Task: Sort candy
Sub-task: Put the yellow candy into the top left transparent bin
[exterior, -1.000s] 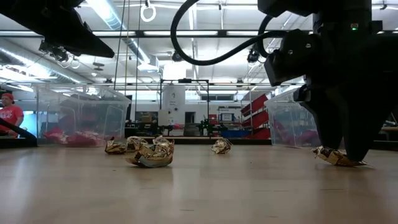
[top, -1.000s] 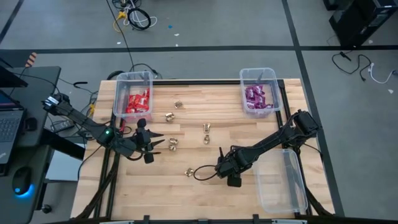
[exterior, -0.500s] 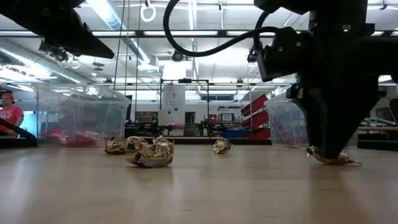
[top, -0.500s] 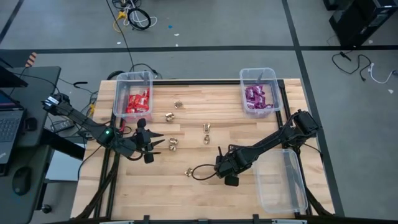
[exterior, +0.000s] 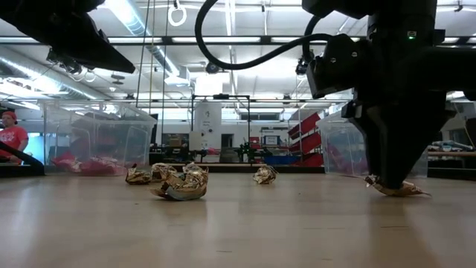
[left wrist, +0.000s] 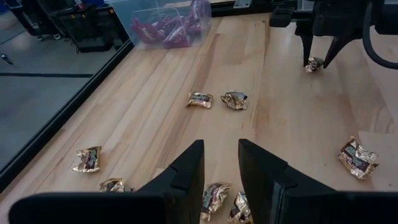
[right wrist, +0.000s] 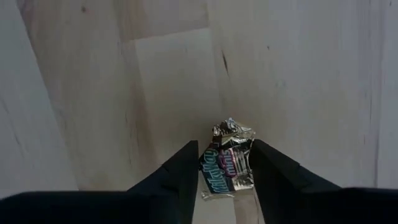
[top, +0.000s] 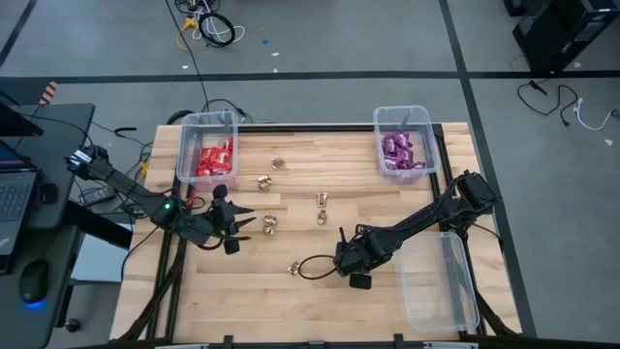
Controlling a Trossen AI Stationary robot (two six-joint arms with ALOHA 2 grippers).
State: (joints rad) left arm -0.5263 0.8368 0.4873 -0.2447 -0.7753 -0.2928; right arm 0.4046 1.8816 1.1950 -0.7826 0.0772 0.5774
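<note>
From above, the right claw (top: 357,258) is down on the wooden surface (top: 320,301), right by a gold candy (top: 294,269) near the front middle. The other gold pieces (top: 321,200) lie well apart, so nothing blocks it. The left claw (top: 247,222) waits beside another one, partly open and holding nothing.

At table height, the right claw's tips sit on the surface around that candy (exterior: 394,187), while the red bin (exterior: 97,138) stands far behind.

The right wrist view shows the wrapper (right wrist: 227,163) between two fingers (right wrist: 181,167), narrowly open and not clearly pinching yet. I'd squeeze on the fat middle, then lift straight up so it doesn't skid out.
</note>
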